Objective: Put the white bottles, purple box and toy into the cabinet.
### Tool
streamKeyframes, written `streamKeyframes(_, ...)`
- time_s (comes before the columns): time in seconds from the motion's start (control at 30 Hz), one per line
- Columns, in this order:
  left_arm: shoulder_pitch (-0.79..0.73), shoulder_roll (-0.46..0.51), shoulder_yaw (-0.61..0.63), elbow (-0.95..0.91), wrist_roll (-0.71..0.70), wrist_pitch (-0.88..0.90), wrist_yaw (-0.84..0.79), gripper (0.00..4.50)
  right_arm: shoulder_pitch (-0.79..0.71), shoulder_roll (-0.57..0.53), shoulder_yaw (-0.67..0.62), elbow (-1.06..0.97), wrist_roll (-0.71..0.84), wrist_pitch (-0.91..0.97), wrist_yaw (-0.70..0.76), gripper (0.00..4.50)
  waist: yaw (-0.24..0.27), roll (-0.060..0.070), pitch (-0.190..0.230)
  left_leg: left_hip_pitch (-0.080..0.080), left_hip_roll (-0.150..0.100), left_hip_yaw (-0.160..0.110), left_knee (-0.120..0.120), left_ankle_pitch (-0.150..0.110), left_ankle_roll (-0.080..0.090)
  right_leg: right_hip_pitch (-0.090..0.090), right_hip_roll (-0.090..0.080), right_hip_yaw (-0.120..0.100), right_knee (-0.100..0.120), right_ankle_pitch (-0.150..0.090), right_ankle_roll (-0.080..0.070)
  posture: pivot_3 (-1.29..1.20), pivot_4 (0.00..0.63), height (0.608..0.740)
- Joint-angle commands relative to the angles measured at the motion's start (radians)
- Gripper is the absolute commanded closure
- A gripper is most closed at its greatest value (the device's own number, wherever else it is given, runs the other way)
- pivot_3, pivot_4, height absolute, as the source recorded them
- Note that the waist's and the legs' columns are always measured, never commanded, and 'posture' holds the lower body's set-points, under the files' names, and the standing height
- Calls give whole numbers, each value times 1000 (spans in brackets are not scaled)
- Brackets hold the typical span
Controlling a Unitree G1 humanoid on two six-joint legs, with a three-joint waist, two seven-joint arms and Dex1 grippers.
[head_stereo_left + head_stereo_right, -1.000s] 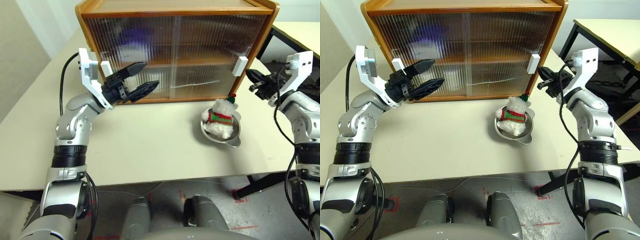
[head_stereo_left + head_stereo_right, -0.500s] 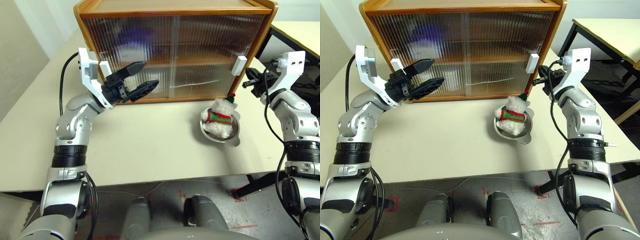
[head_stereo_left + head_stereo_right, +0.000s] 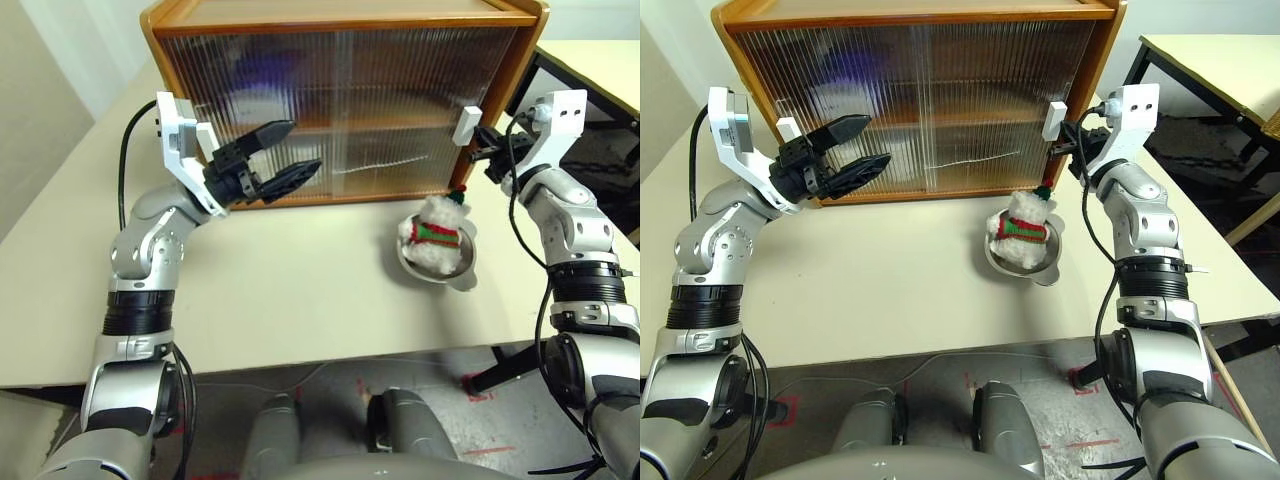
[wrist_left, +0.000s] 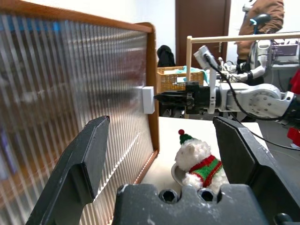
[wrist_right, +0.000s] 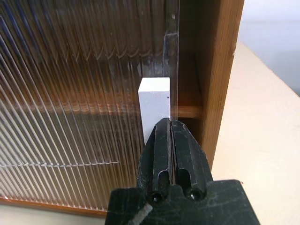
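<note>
Toy [image 3: 433, 227] is sitting upright in a steel bowl [image 3: 437, 266] on the table [image 3: 300, 300], just in front of the cabinet [image 3: 345, 100], hat pointing up. Right gripper [image 5: 164, 136], fingers pressed fully together and holding nothing, is pointing level at the white handle [image 5: 154, 103] of the right door, tips at its face. Left gripper [image 3: 290, 155] is hanging spread wide and empty before the left door, arm raised.

cream table [image 3: 300, 300], grey floor [image 3: 330, 378], dark door [image 4: 201, 28]
</note>
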Motion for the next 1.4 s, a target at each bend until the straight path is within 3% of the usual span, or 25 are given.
streamKeyframes(0.03, 6, -4, -5, -10, 3, 7, 6, 0, -9, -12, 4, 1, -6, -24, 16, 4457, 0, 0, 0, 0, 0, 0, 0, 0, 0, 0, 0, 0, 0, 0, 0, -4, 0, 740)
streamKeyframes(0.4, -8, -17, -13, 8, 8, 0, -3, 0, 72, -57, -23, -74, 3, 1, 12, 4457, 8, 0, 0, 1, 0, 3, 0, 0, 0, -1, 0, 3, 0, 0, 0, -28, 0, 740)
streamKeyframes(0.97, -1, -13, -6, -9, 6, 7, 7, 0, -62, -27, 14, 117, -17, -90, 48, 4457, 9, 0, 0, 0, 0, 3, 0, 0, 0, -1, 1, 4, 0, 0, 0, -5, 0, 740)
streamKeyframes(1.4, 6, -12, -1, -16, 2, 4, 20, 0, -43, 65, 90, -77, 42, 47, 162, 4457, 11, 1, 0, 2, 2, 3, -1, 0, 0, -2, 5, 7, 1, 0, 0, 2, 0, 740)
